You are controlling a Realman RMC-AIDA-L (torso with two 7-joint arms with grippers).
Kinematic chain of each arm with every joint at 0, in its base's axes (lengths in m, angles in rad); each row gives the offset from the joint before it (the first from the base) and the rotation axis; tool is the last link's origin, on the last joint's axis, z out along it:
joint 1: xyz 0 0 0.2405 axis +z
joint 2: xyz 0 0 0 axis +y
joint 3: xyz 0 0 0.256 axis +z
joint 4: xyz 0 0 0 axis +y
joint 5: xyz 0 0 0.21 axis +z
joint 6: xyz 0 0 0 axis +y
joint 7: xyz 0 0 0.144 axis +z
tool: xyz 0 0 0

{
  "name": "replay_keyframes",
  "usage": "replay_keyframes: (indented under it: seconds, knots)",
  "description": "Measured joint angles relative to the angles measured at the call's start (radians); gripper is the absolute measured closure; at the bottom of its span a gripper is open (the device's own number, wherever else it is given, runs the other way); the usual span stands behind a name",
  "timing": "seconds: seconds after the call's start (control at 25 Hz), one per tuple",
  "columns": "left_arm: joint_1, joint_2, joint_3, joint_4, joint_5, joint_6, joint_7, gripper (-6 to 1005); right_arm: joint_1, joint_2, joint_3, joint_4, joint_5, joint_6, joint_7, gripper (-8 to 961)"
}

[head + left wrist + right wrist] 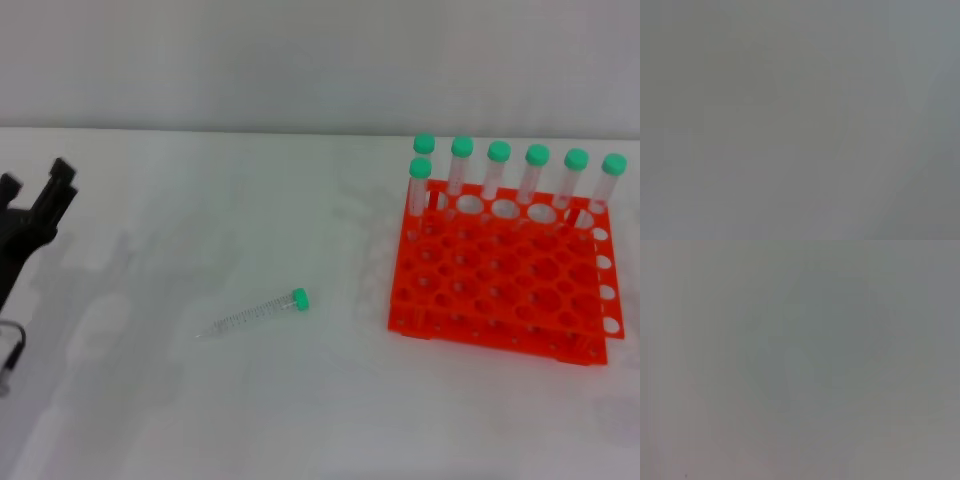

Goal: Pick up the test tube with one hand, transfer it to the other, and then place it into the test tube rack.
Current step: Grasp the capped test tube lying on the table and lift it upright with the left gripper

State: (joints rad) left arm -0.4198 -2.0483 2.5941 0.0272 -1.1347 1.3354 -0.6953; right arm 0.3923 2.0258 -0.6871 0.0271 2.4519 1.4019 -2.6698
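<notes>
Nearest to me, at about 9 o'clock on the white table [200,420], my left gripper [38,190] hovers at the edge of the head view. Its two black fingers [62,175] stand apart with nothing between them, a spread suited to closing across a slim body. My right gripper is out of sight in every view, so its state is unknown; both wrist views show only blank grey.

Toward the centre lies the test tube [255,314], flat on its side, green cap [300,298] pointing to 2 o'clock and tapered tip to 8 o'clock. It is well apart from my left gripper and untouched. I judge the pickup has not yet begun.

Farther out, at 2 o'clock, stands the orange rack [500,290]. Seven capped tubes [498,170] stand upright along its far side, leaving the nearer holes free, so insertion can be made without crossing standing tubes.
</notes>
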Motion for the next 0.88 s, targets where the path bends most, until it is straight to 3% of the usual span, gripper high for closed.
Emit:
replay_keyframes:
  seconds: [0.08, 0.12, 0.16, 0.28, 0.36, 0.48, 0.6, 0.72, 0.88]
  knots:
    - [-0.045, 0.023, 0.01, -0.085, 0.093, 0.001, -0.165, 124, 0.003, 0.0, 0.0, 0.0, -0.003, -0.001, 0.001, 93]
    - [-0.045, 0.023, 0.01, -0.085, 0.093, 0.001, -0.165, 124, 0.004, -0.001, 0.0, 0.0, -0.003, -0.001, 0.001, 94]
    - [-0.11, 0.062, 0.078, -0.196, 0.195, 0.023, -0.374, 124, 0.004, -0.001, 0.0, -0.001, -0.002, -0.001, 0.001, 94]
    - [-0.174, 0.105, 0.208, -0.306, 0.27, 0.087, -0.58, 131, 0.007, -0.005, 0.0, -0.013, 0.001, -0.002, 0.002, 96]
    - [-0.218, 0.122, 0.249, -0.395, 0.333, 0.158, -0.7, 136, 0.009, -0.006, 0.0, -0.031, 0.002, -0.002, 0.002, 97]
    - [-0.277, 0.128, 0.253, -0.544, 0.408, 0.267, -0.789, 143, 0.01, -0.007, 0.0, -0.051, 0.0, -0.002, 0.003, 99]
    - [-0.328, 0.13, 0.253, -0.659, 0.467, 0.351, -0.84, 250, 0.006, -0.01, -0.003, -0.077, -0.005, 0.001, 0.004, 101]
    - [-0.383, 0.142, 0.253, -0.713, 0.573, 0.375, -0.882, 358, -0.003, -0.01, -0.009, -0.09, -0.008, 0.003, 0.003, 102]
    - [-0.497, 0.155, 0.254, -0.733, 0.805, 0.371, -0.924, 368, -0.013, -0.01, -0.009, -0.083, -0.009, -0.005, 0.0, 105]
